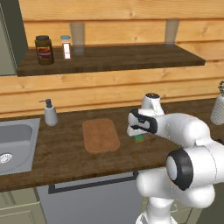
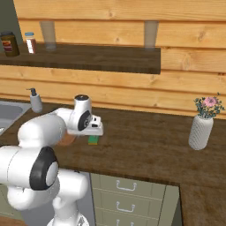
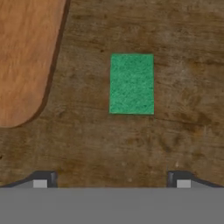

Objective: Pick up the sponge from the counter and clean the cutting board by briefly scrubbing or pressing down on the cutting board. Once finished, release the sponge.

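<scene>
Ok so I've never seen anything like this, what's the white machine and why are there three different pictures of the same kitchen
The white machine is a robot arm with a two-finger gripper at its end, in a computer-rendered kitchen. Two pictures come from cameras riding on its base, one behind its left side, one behind its right. The third looks straight down from a camera on the hand; the two dark tips at the bottom are its fingers, spread apart and holding nothing.

On the dark wooden counter lie a green sponge and, beside it but not touching, a reddish cutting board. The hand hovers right above the sponge. Also there: a steel sink, a soap dispenser, a white vase of flowers, and jars on the wall shelf.
</scene>
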Motion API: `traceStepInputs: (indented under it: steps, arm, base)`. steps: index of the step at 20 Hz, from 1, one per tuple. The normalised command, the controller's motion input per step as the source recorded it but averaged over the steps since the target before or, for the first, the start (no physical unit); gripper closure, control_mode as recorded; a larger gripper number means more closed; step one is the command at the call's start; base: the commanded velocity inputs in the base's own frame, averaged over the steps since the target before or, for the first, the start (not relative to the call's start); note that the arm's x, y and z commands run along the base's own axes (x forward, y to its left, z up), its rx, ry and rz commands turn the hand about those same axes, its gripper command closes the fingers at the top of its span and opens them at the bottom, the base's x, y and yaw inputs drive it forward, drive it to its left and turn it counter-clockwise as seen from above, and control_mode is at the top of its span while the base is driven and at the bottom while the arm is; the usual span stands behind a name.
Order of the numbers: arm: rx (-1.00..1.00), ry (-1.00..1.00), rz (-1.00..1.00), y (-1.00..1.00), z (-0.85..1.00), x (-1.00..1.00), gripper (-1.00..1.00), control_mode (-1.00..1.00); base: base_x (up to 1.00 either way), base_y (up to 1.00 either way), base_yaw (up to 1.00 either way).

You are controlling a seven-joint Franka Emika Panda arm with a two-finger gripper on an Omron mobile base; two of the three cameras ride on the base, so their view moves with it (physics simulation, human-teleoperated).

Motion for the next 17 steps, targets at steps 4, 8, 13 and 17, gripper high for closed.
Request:
traceStepInputs:
  steps: [4,8,13,17]
  arm:
    - [0.02,-0.2,0.0,0.0,0.49,-0.87,-1.0,-1.0]
    - [0.02,-0.19,0.0,0.0,0.71,-0.59,-1.0,-1.0]
    - [0.03,-0.15,0.0,0.04,0.99,-0.2,-1.0,-1.0]
    - [0.03,-0.08,0.0,0.0,0.95,-0.19,-1.0,-1.0]
  base:
    - [0.0,0.0,0.0]
    - [0.0,0.0,0.0]
    - [0.0,0.0,0.0]
    - [0.0,0.0,0.0]
